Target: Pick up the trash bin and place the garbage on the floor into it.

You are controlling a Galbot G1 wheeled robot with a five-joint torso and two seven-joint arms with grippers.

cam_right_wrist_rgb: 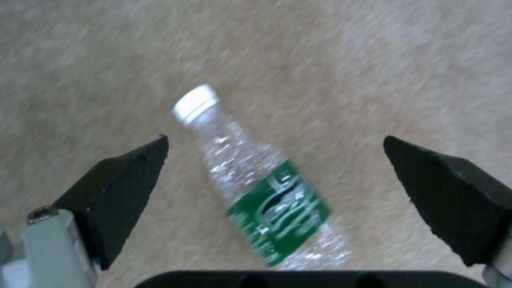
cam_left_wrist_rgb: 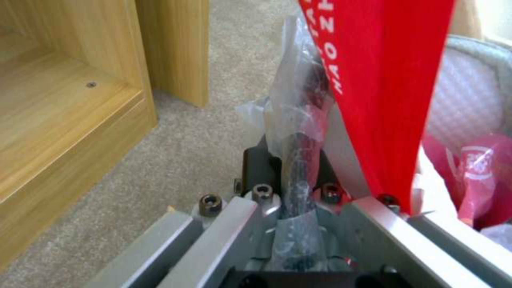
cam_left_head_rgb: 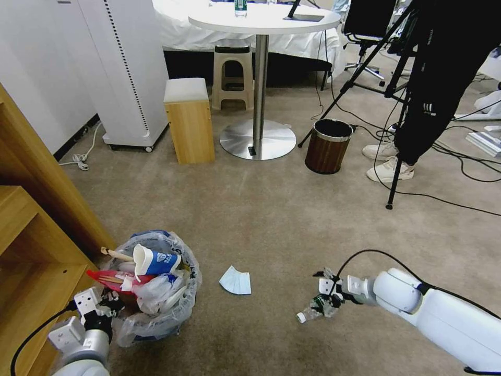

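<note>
The trash bin (cam_left_head_rgb: 156, 308), lined with a crinkled clear bag, stands on the carpet at the lower left. It is stuffed with garbage: a paper cup (cam_left_head_rgb: 154, 259), a red wrapper (cam_left_wrist_rgb: 384, 92) and a wooden stick (cam_left_head_rgb: 117, 254). My left gripper (cam_left_head_rgb: 107, 303) is shut on the bin's near rim (cam_left_wrist_rgb: 299, 152), pinching bag and dark rim together. A clear bottle (cam_right_wrist_rgb: 267, 192) with a green label and white cap lies on the carpet (cam_left_head_rgb: 313, 309). My right gripper (cam_right_wrist_rgb: 275, 141) stands open around it, fingers (cam_right_wrist_rgb: 123, 176) wide apart and not touching. A pale blue face mask lies between bin and bottle.
A wooden shelf unit (cam_left_head_rgb: 31, 250) stands close on the bin's left. Farther off are a brown wood-grain bin (cam_left_head_rgb: 327, 146), a round pedestal table (cam_left_head_rgb: 258, 141), a wooden box (cam_left_head_rgb: 189, 121), tripod legs (cam_left_head_rgb: 394, 177) with cables, and a person's white shoes (cam_left_head_rgb: 389, 169).
</note>
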